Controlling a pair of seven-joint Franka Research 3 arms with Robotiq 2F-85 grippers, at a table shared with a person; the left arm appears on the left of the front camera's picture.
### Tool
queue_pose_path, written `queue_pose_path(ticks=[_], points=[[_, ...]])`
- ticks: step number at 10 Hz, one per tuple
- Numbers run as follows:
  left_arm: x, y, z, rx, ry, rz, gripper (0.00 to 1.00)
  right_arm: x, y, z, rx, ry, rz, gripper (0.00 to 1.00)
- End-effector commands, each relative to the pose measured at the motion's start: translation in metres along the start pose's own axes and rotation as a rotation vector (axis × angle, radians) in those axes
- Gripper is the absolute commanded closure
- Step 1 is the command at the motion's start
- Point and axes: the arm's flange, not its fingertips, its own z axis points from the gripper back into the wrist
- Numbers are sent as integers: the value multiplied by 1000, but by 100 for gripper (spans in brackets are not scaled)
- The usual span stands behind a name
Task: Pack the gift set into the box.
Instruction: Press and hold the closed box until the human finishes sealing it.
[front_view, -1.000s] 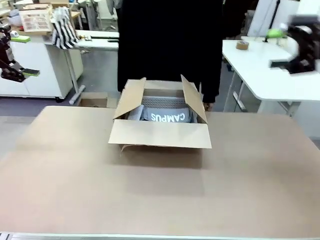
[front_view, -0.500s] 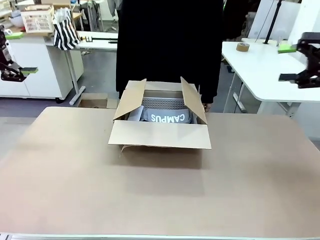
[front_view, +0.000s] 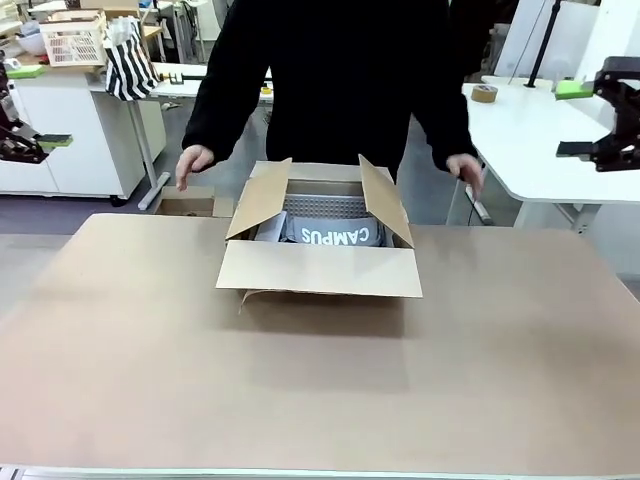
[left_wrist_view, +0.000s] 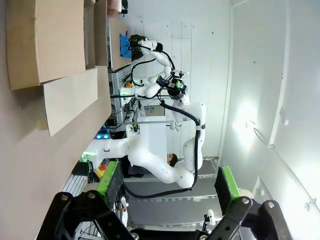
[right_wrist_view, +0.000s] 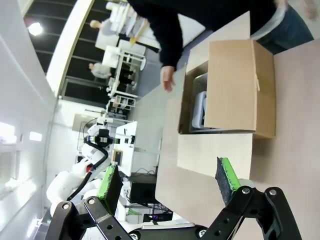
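Sitting in the middle of the surface (front_view: 300, 400), the box (front_view: 320, 270) is seen with its four flaps open. The gift set (front_view: 335, 235) is lodged inside it, its white "CAMPUS" lettering shown upside down in the front view. A person in a black top is stationed at the far side. One hand (front_view: 193, 162) is held near the box's far left corner and the other hand (front_view: 466, 170) off to its right, neither touching the box. The left arm's fingers (front_view: 55, 141) are spread well apart and clamped on nothing, raised far off at the left edge. The right arm's fingers (front_view: 573, 91) are likewise parted and empty, raised well to the right of the box.
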Motion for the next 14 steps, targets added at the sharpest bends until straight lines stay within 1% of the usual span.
queue_pose_path(ticks=[1, 14], points=[[-1, -1, 0, 11, 5, -2, 0, 1, 0, -3, 23, -6, -3, 0], [-1, -1, 0, 11, 5, -2, 0, 1, 0, -3, 23, -6, -3, 0]])
